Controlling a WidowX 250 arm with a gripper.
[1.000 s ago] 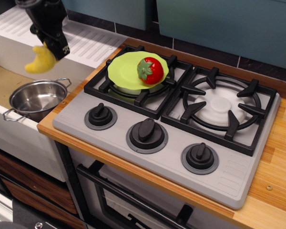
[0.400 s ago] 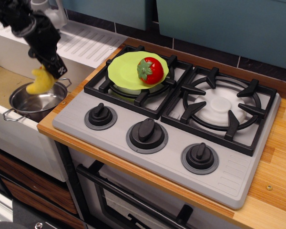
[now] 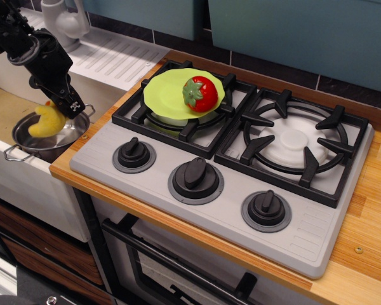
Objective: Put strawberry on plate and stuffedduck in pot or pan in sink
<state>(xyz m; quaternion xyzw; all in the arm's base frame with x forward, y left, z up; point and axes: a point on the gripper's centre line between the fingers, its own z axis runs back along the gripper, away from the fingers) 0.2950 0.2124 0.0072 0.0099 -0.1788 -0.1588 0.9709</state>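
1. Lowered further since the earlier frames, the gripper (image 3: 56, 109) has been brought down and to the left, so that the duck (image 3: 46, 121) is now seen inside the mouth of the pot (image 3: 43, 136), where earlier it was held well above the pot.
2. The sink (image 3: 6, 108) holds the pot on its tan floor, near the edge of the wooden counter (image 3: 368, 248).
3. The stove (image 3: 241, 184) is not touched by the arm.
4. The plate (image 3: 168, 95) is laid on the rear left burner, and the strawberry (image 3: 200, 93) is already resting on it, so this half of the task is judged to be done.
5. The gripper is seen clamped on the upper part of the duck; the fingers themselves are partly hidden.
6. A risk is judged here: if the duck is released while it leans on the rim, it could be tipped out into the sink. The light pot could also be pushed by the gripper.
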